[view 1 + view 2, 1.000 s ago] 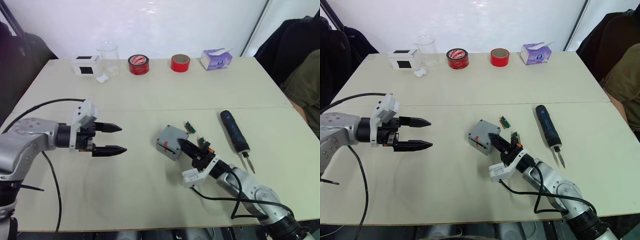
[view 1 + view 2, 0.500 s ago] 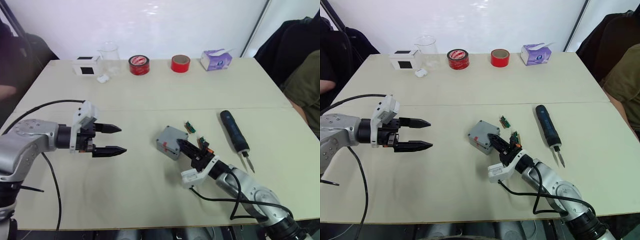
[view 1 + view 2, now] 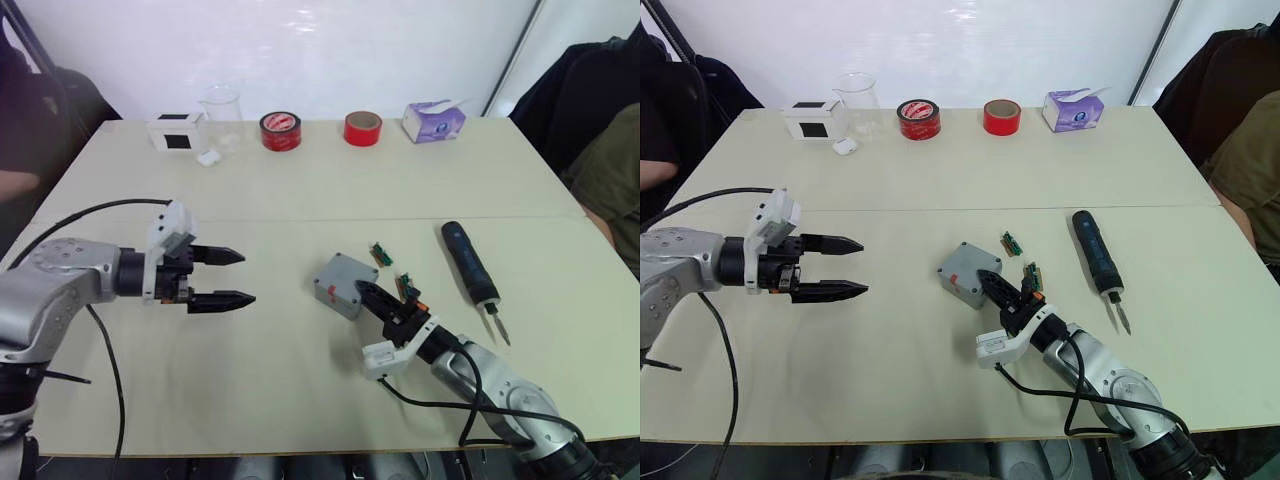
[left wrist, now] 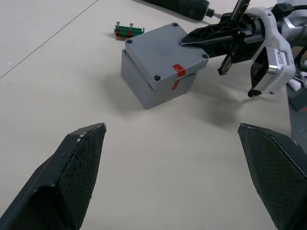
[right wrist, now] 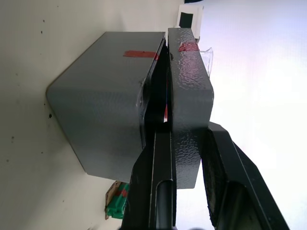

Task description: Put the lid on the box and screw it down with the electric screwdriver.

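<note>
The lid (image 4: 165,51) is pinched at one edge by the right claw (image 3: 372,296) and should be squared on the box (image 4: 158,84), while the left claw (image 3: 232,278) is held open, empty.

A lab bench was indicated: beige table (image 3: 300,190), clear glass beaker (image 3: 220,108), red tape rolls (image 3: 281,130).

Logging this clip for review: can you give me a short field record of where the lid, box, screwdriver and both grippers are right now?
lid: on the box, skewed, one edge raised
box: on the table, mid-right
right gripper: shut on the lid's edge
left gripper: open, over bare table left of the box
screwdriver: lying untouched, right of the box
green parts: loose beside the box
</note>
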